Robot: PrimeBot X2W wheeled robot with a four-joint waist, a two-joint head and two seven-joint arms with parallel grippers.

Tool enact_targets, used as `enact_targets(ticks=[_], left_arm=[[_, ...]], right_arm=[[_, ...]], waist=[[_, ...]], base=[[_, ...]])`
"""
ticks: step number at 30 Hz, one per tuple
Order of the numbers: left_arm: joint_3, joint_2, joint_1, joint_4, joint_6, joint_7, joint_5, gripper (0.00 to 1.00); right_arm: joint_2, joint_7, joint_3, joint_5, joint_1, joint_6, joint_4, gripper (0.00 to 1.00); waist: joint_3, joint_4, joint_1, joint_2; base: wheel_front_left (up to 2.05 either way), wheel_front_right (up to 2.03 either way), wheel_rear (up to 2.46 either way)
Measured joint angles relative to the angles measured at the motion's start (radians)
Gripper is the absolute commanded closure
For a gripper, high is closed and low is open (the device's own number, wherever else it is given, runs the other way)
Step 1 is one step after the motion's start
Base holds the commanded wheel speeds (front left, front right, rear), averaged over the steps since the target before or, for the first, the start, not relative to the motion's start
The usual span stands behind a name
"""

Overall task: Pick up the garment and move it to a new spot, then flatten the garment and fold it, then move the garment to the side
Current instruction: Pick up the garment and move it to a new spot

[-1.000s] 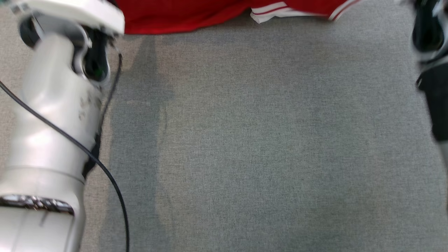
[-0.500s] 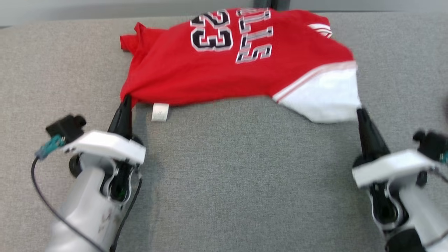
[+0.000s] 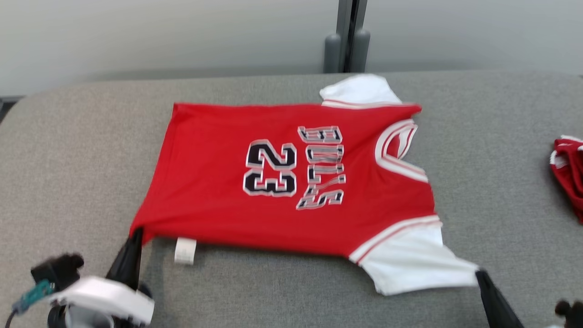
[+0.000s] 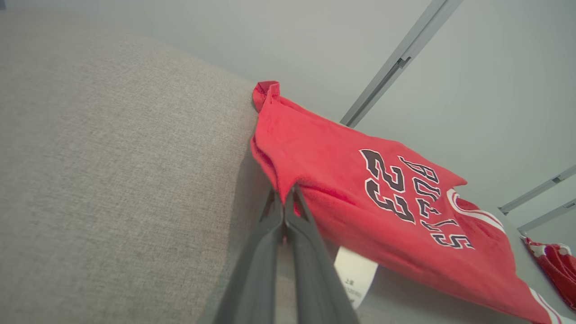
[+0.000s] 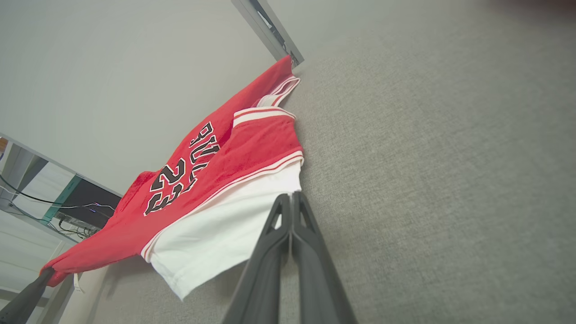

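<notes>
The garment (image 3: 291,182) is a red jersey with white sleeves and the number 23, spread out on the grey padded table (image 3: 68,150), its near edge lifted. At the lower left my left gripper (image 3: 136,234) is shut on its near hem corner; the left wrist view shows the closed fingers (image 4: 288,191) pinching the red cloth (image 4: 360,189). My right gripper (image 3: 479,273) at the lower right is shut on the tip of the near white sleeve, seen as closed fingers (image 5: 291,195) against the white cloth (image 5: 216,180). The left gripper's tip (image 5: 40,276) holds the near hem corner there.
A white label (image 3: 184,250) hangs from the near hem. A second red and white piece of clothing (image 3: 567,168) lies bunched at the table's right edge. Behind the table stand a grey wall and a dark post (image 3: 346,41).
The head camera has tilted up, so the whole garment and the wall have come into the picture. The jersey lies more spread out, its far sleeve showing. Both grippers stay shut on it.
</notes>
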Motion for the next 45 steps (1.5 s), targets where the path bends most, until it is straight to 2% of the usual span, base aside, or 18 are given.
enact_targets(ticks=[9,14,18,25,26,35,40,45], left_arm=[[0.024,0.07,0.311,-0.303,0.177,0.055,-0.024,1.0],[0.028,0.093,0.425,-0.444,0.263,0.086,-0.028,1.0],[0.026,0.114,0.458,-0.494,0.308,0.11,-0.024,1.0],[0.019,0.13,0.454,-0.526,0.324,0.166,-0.028,1.0],[0.021,0.152,0.443,-0.529,0.327,0.189,-0.03,1.0],[0.006,0.221,0.302,-0.54,0.314,0.312,-0.025,1.0],[-0.009,0.246,0.224,-0.523,0.301,0.368,-0.016,1.0],[-0.007,0.241,0.162,-0.487,0.29,0.378,-0.018,1.0]], right_arm=[[0.11,0.172,-0.157,-0.088,0.273,0.0,-0.154,1.0],[0.158,0.247,-0.209,-0.131,0.333,0.0,-0.217,1.0],[0.178,0.291,-0.234,-0.15,0.337,0.0,-0.239,1.0],[0.189,0.334,-0.25,-0.143,0.282,0.0,-0.243,1.0],[0.191,0.346,-0.247,-0.133,0.241,0.0,-0.25,1.0],[0.194,0.379,-0.249,-0.047,0.005,0.0,-0.266,1.0],[0.189,0.38,-0.244,-0.052,-0.123,0.0,-0.202,1.0],[0.175,0.362,-0.208,-0.061,-0.231,0.0,-0.11,1.0]], waist=[[-0.12,-0.024,0.0,0.0],[-0.145,-0.037,0.0,0.0],[-0.14,-0.036,0.0,0.0],[-0.106,-0.035,0.0,0.0],[-0.086,-0.036,0.0,0.0],[0.018,-0.038,0.0,0.0],[0.071,-0.037,0.0,0.0],[0.122,-0.034,0.0,0.0]], base=[[0.0,0.0,0.0],[0.0,0.0,0.0],[0.0,0.0,0.0],[0.0,0.0,0.0],[0.0,0.0,0.0],[0.0,0.0,0.0],[0.0,0.0,0.0],[0.0,0.0,0.0]])
